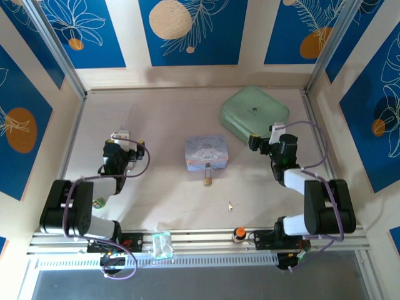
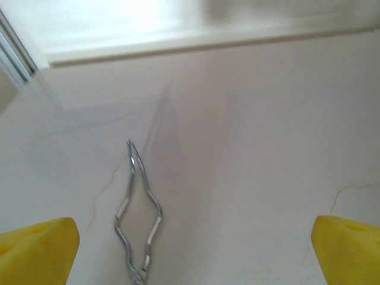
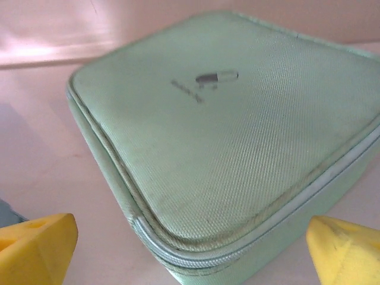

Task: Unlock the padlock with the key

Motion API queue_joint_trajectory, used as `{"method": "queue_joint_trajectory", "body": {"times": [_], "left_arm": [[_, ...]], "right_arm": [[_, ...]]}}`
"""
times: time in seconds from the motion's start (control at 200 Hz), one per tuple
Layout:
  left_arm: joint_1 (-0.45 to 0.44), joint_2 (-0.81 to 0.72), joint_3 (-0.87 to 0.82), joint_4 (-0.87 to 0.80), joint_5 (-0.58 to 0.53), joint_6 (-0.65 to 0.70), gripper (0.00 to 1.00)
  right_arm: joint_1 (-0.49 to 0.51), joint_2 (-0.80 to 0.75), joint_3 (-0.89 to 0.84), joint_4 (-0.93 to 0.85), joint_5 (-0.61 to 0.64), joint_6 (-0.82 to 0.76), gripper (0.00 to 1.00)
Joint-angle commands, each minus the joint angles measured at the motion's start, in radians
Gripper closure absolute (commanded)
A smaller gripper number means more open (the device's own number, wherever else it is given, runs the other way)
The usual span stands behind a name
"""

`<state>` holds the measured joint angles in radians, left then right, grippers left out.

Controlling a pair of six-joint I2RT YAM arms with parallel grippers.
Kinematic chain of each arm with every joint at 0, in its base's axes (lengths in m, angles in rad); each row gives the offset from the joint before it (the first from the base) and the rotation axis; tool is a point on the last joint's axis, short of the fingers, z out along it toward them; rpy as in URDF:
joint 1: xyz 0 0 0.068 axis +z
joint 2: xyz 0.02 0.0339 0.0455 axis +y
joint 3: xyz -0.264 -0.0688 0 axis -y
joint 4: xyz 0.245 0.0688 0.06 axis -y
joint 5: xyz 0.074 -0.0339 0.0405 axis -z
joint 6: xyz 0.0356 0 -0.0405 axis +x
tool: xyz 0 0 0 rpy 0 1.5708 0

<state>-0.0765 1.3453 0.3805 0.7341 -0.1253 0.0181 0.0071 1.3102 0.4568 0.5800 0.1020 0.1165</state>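
1. The key (image 1: 230,205) lies loose on the counter (image 1: 162,194), nearest the arm bases, with no pincer close to it.
2. A little farther, the padlock (image 1: 207,181) sits just in front of the blue tin (image 1: 205,152), apart from the key. It is too small to tell how its shackle stands.
3. The left pincer (image 1: 120,136) is released, jaws wide and empty, over the forceps (image 2: 138,208).
4. The right pincer (image 1: 262,140) is likewise spread and empty, facing the green case (image 3: 225,148).
5. By my judgement nothing has begun: grasping the key, inserting it and turning it all remain.
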Motion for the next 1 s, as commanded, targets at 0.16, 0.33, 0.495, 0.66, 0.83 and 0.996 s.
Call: {"method": "queue_joint_trajectory", "body": {"times": [0.16, 0.33, 0.495, 0.66, 0.83, 0.996], "left_arm": [[0.002, -0.248, 0.113, -0.420, -0.001, -0.426, 0.01], [0.001, -0.325, 0.121, -0.595, 0.210, -0.655, 0.00], [-0.042, -0.386, 0.135, -0.768, 0.341, -0.711, 0.00], [-0.182, -0.473, 0.124, -0.869, 0.326, -0.726, 0.00], [-0.419, -0.487, 0.109, -0.876, 0.232, -0.786, 0.01], [-0.593, -0.462, 0.082, -0.819, 0.165, -0.850, 0.00]], "right_arm": [[-0.023, -0.226, 0.134, -0.527, -0.094, 0.248, 0.01], [-0.041, -0.322, 0.220, -0.810, -0.275, 0.288, 0.01], [0.029, -0.370, 0.264, -1.035, -0.342, 0.320, 0.01], [0.219, -0.322, 0.294, -1.242, -0.257, 0.363, 0.00], [0.430, -0.302, 0.265, -1.332, -0.130, 0.434, 0.09], [0.597, -0.229, 0.203, -1.314, -0.095, 0.545, 0.34]]}}
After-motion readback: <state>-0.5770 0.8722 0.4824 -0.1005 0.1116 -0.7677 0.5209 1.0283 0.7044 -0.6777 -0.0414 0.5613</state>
